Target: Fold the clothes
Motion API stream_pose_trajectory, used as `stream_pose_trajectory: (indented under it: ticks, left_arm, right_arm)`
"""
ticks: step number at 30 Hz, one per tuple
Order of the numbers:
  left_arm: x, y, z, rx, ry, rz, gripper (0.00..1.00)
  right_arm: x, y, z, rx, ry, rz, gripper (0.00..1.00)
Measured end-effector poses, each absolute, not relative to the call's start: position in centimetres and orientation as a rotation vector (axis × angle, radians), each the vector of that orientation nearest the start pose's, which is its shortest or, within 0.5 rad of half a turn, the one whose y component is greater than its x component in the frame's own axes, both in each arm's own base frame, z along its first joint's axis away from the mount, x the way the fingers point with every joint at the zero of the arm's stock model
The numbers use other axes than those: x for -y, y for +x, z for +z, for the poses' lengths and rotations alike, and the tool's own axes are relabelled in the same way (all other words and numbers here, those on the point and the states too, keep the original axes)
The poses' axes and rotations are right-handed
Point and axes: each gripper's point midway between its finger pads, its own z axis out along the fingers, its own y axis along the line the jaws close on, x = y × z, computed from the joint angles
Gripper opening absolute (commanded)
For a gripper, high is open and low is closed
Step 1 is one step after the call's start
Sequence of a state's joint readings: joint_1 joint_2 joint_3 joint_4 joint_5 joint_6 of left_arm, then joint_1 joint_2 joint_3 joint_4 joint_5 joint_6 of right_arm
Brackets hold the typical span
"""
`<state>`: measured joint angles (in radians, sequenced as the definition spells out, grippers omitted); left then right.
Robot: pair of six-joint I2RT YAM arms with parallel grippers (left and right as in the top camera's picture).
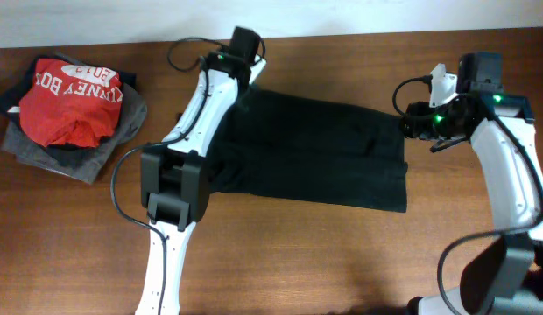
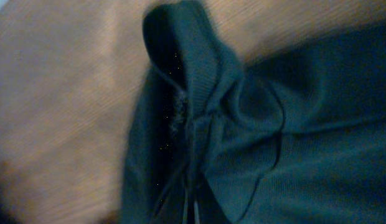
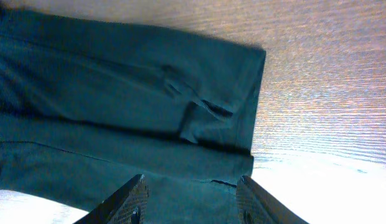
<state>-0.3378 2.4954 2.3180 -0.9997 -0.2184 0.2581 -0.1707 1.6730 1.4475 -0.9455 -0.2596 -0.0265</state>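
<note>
The clothes [image 1: 315, 149], a plain black top, lie spread flat across the middle of the wooden table. My left gripper [image 1: 243, 85] is at the top's far left corner and is shut on a bunched fold of the black fabric [image 2: 211, 81]. In the left wrist view its thin fingertips [image 2: 194, 208] are pressed together in the cloth. My right gripper [image 1: 416, 125] hovers at the top's right edge, open. The right wrist view shows its two dark fingers [image 3: 127, 202] spread above the hem of the clothes [image 3: 118, 93], with nothing gripped between them.
A pile at the far left holds a red T-shirt with white lettering [image 1: 70, 101] on a grey garment [image 1: 44, 156]. Bare wood table [image 1: 342, 254] lies in front of the black top. The right arm's base [image 1: 495, 271] stands at the near right.
</note>
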Motion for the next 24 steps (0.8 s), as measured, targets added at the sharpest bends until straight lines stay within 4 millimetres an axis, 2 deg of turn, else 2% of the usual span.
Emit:
stream_pose_trajectory:
  ticks: [2, 5, 13, 24]
  left_arm:
    - [15.5, 55.9, 8.1, -2.609, 0.718, 0.272, 0.0]
    - [15.6, 56.2, 9.2, -2.592, 0.699, 0.269, 0.0]
    - [15.7, 56.1, 9.1, -2.598, 0.705, 0.258, 0.0]
    - [15.8, 56.1, 9.2, -2.597, 0.706, 0.25, 0.02]
  right_arm:
    - [2.2, 39.7, 15.0, -2.721, 0.123, 0.303, 0.5]
    - [2.1, 40.0, 13.2, -2.761, 0.127, 0.314, 0.5]
    - [2.4, 41.8, 8.1, -2.82, 0.142, 0.33, 0.5]
    - [2.7, 44.7, 3.2, -2.807, 0.15, 0.33, 0.53]
